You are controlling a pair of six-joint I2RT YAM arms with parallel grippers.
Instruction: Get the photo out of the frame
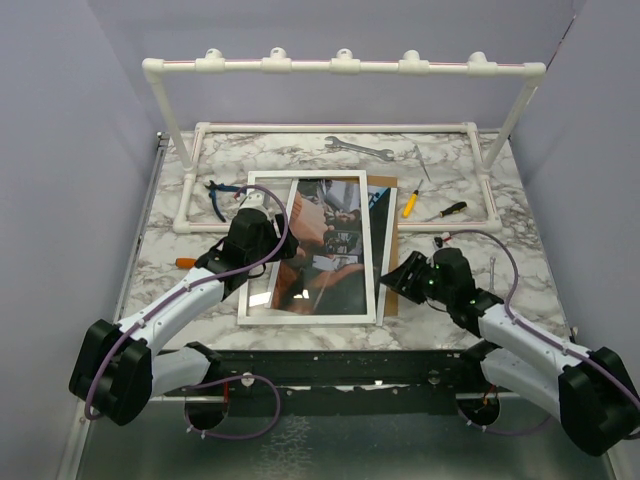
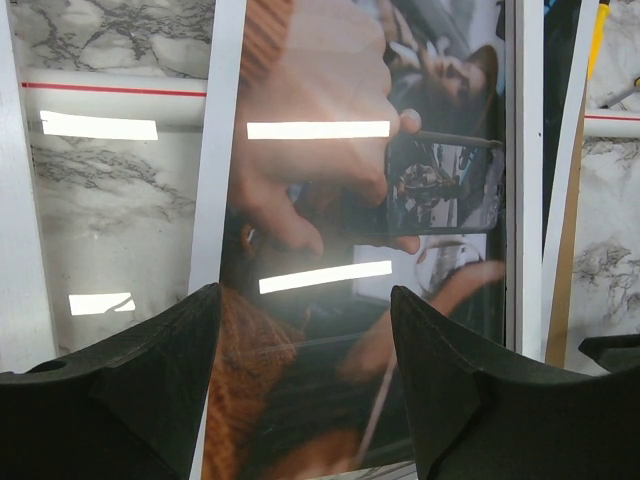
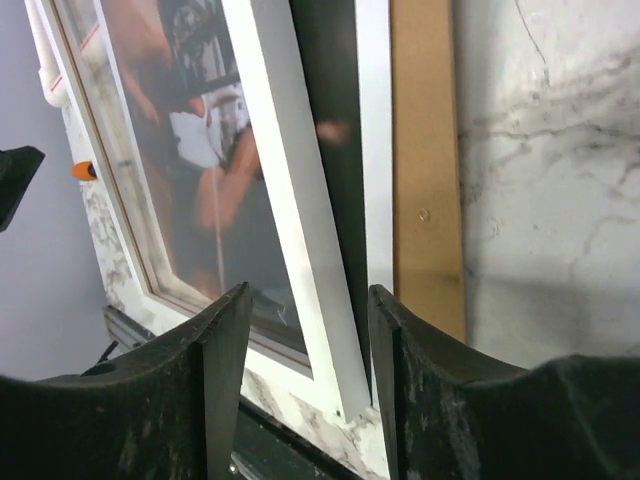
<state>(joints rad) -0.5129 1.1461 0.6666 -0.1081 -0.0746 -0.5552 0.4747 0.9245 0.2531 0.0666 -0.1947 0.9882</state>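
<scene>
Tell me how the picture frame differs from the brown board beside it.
The frame is white-rimmed with a glossy, reflective front; the board is plain matt brown. The frame shows nearly whole; the board shows only as a narrow strip past the frame's right edge, seemingly underneath it. Both are straight-edged and run the same way.

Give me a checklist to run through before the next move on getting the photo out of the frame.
1. Left gripper open and empty over the frame: ok.
2. Right gripper has a grip on the frame: not ok, its jaws stand apart on either side of the right rim.
3. Photo free of the frame: cannot tell; it shows through the glass front.
4. Backing board off the frame's back: ok, it lies out past the right rim.
5. Blue-handled pliers clear of the frame: ok, apart from its left rim.
</scene>
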